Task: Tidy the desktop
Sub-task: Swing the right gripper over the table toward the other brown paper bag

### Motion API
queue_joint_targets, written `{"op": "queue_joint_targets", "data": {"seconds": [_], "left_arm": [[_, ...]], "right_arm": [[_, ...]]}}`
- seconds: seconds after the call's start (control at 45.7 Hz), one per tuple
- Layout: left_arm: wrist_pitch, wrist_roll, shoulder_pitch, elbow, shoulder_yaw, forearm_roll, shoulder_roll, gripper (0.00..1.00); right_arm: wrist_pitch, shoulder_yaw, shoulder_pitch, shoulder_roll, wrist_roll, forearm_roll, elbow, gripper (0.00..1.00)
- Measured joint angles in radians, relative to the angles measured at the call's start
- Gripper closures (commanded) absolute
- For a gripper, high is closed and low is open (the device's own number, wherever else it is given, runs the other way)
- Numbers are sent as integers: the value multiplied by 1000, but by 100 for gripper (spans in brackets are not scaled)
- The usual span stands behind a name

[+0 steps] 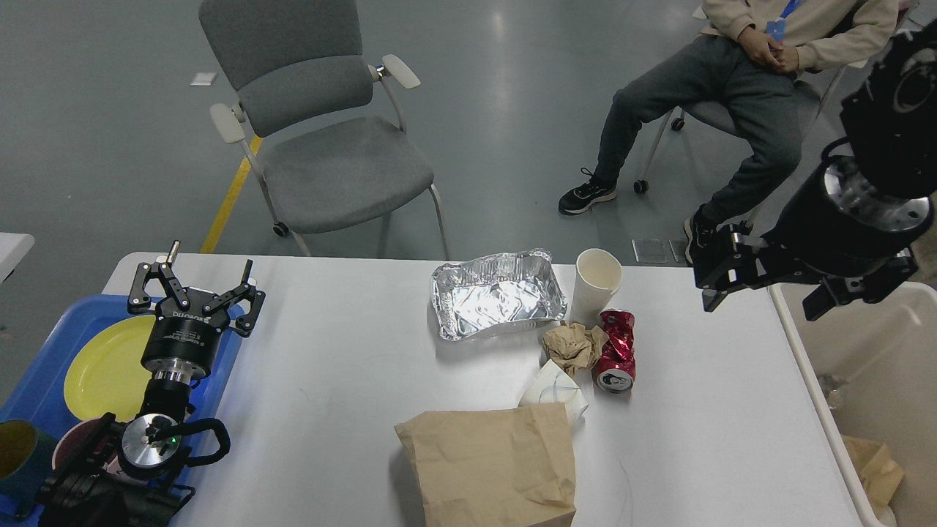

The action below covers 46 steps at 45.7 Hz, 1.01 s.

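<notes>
The white desktop (351, 351) carries a crumpled foil tray (498, 295), a white paper cup (596, 279), a crushed red can (616, 350), a ball of brown paper (573, 345), a white crumpled wrapper (554, 389) and a flat brown paper bag (489, 461). My left gripper (196, 282) stands open and empty over the blue tray's right side. At the table's right edge my right gripper (765, 298) hangs in the air, open and empty, to the right of the cup and can.
A blue tray (40, 351) at the left holds a yellow plate (102, 369), a teal cup (15, 454) and a dark red bowl (69, 448). A cream bin (812, 380) with some trash stands at the right. Behind the table are a grey chair (322, 124) and a seated person (732, 95).
</notes>
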Motion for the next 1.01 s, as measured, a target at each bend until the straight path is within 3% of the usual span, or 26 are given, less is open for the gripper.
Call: {"op": "queue_joint_targets", "data": {"seconds": [0.437, 0.656, 0.809, 1.006], "left_arm": [[0, 2, 0, 0, -1, 0, 0, 4], [0, 3, 0, 0, -1, 0, 0, 4], [0, 3, 0, 0, 0, 0, 0, 4], [0, 3, 0, 0, 0, 0, 0, 4]], "right_arm": [[-14, 48, -77, 32, 4, 31, 2, 0], [-54, 249, -269, 47, -2, 18, -18, 0], [-163, 378, -457, 68, -7, 0, -38, 3], [-420, 449, -671, 134, -23, -120, -46, 4]]}}
